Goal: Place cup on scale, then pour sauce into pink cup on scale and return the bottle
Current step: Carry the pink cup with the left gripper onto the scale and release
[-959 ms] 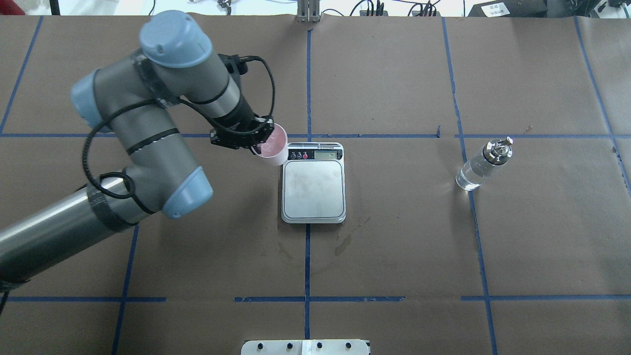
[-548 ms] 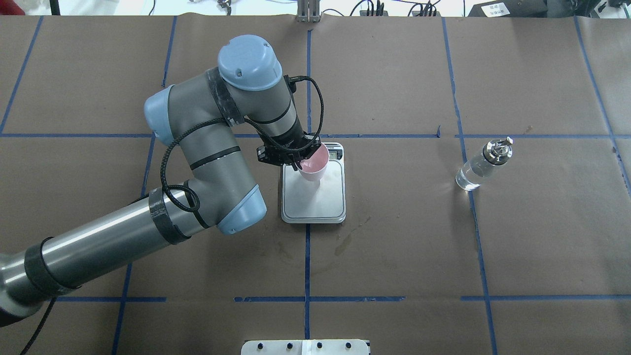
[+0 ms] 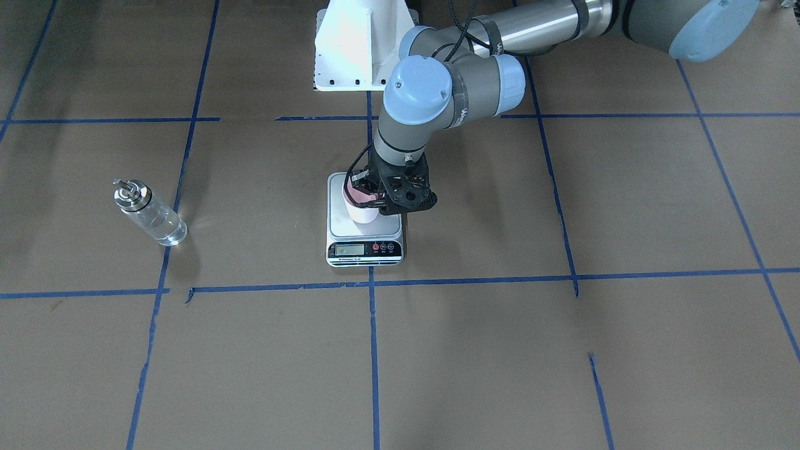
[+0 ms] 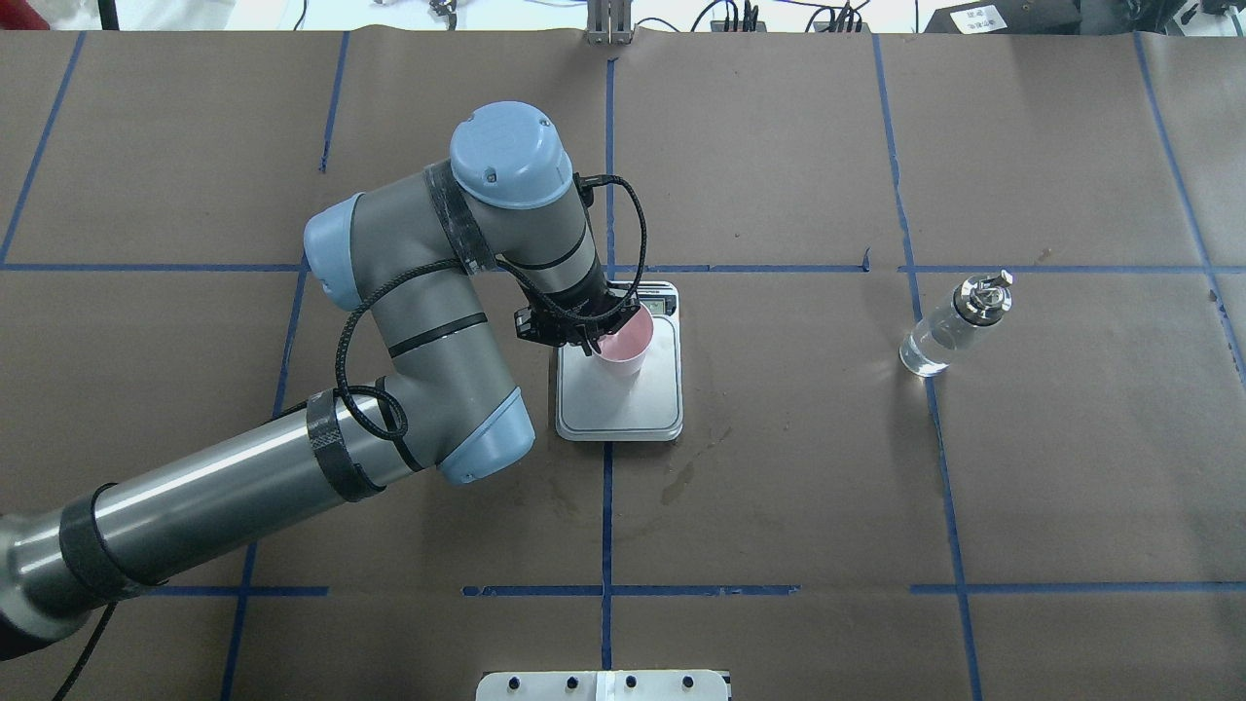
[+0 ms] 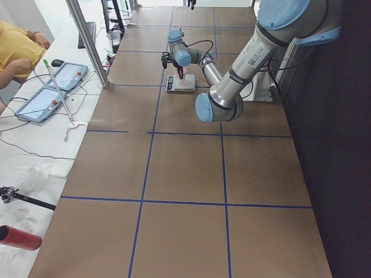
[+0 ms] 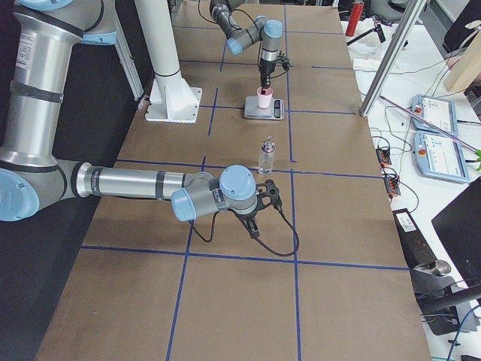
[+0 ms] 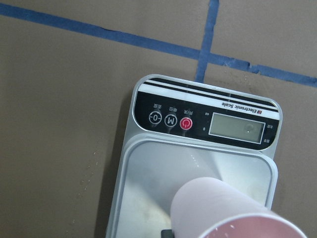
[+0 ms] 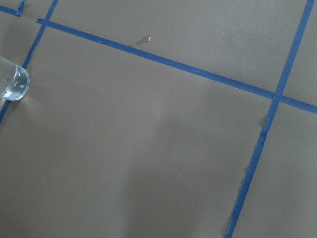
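The left gripper (image 4: 591, 343) holds the cup (image 4: 623, 345) upright over the scale (image 4: 623, 407), above the half of the plate (image 7: 148, 198) nearer the display (image 7: 236, 130). I cannot tell whether the cup's base touches the plate or hangs just above it.

To do this step well, the cup should go straight down with no tilt. It should land flat and nearer the plate's middle, clear of the button strip. The cup looks light and tapered, so a sideways nudge could tip it or slide it on the steel. I judge the safest release is a small opening, followed by a straight lift before any move away, so that no finger drags the rim.

The left jaws stand narrow, pinching the cup's wall at the rim on the side toward the arm. I cannot tell whether one finger sits inside the cup. They touch nothing else.

The right gripper (image 6: 264, 197) hangs high over the table (image 4: 779, 487), well away from the bottle (image 4: 949, 326). It shows only in the side view, so I cannot tell how its jaws stand. The bottle stands upright on the table, well to the scale's right, with the sauce (image 4: 925, 349) in it, and nothing touches it
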You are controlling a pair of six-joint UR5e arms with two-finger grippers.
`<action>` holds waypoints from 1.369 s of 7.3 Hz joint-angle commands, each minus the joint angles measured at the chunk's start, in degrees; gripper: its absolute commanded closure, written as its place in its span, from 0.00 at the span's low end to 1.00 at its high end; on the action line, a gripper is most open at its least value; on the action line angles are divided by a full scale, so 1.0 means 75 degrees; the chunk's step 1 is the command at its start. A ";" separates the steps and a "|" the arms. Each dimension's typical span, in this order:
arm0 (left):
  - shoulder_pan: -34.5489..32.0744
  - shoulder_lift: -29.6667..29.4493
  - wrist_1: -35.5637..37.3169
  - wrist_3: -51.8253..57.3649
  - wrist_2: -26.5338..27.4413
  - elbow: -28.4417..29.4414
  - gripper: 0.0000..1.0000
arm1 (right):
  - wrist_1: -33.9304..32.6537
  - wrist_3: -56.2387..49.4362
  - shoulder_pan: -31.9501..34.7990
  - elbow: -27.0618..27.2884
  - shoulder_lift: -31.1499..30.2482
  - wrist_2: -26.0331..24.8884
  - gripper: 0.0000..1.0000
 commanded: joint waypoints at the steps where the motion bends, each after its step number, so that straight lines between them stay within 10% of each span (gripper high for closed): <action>1: 0.0023 0.0013 -0.0017 0.0009 -0.0003 -0.0010 0.63 | 0.0001 0.0051 -0.0001 0.0000 -0.0001 0.0001 0.00; 7: -0.0244 0.0117 0.0006 0.0101 0.0009 -0.0745 0.49 | 0.0117 0.0892 -0.0141 0.0035 0.0093 -0.0022 0.00; 10: -0.0911 0.1075 0.0053 0.0558 -0.0015 -0.2150 0.49 | 0.2987 0.4358 -0.1250 0.0024 0.0128 -0.0151 0.00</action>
